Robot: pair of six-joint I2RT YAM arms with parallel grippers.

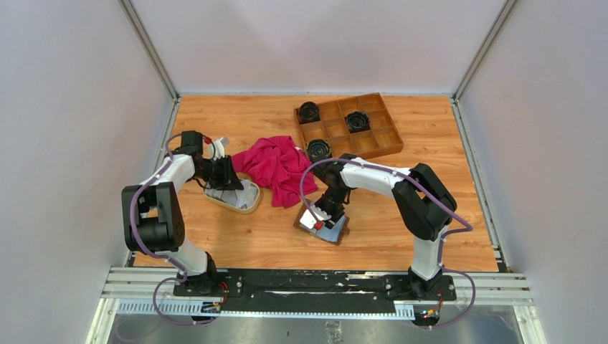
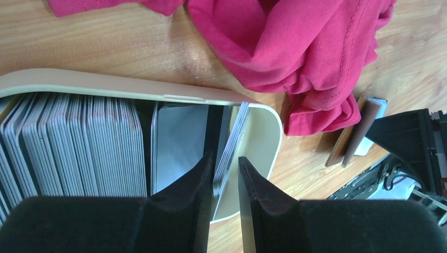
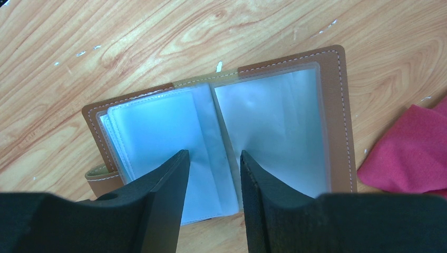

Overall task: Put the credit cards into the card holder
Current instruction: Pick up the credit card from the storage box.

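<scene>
The left gripper point(image 2: 225, 163), jaws narrowly parted, straddles the edge of a few thin grey plastic credit cards point(image 2: 233, 134) standing in the cream oval dish point(image 2: 105, 86), though I cannot tell whether it pinches them, while the right gripper point(image 3: 215, 155), half open and empty, hangs over the brown leather card holder point(image 3: 337, 105) spread open on the wooden table point(image 3: 158, 37).

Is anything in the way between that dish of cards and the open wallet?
Partly: the crumpled red cloth lies between the cream dish of credit cards and the card holder, its near edge reaching into the straight path.
</scene>
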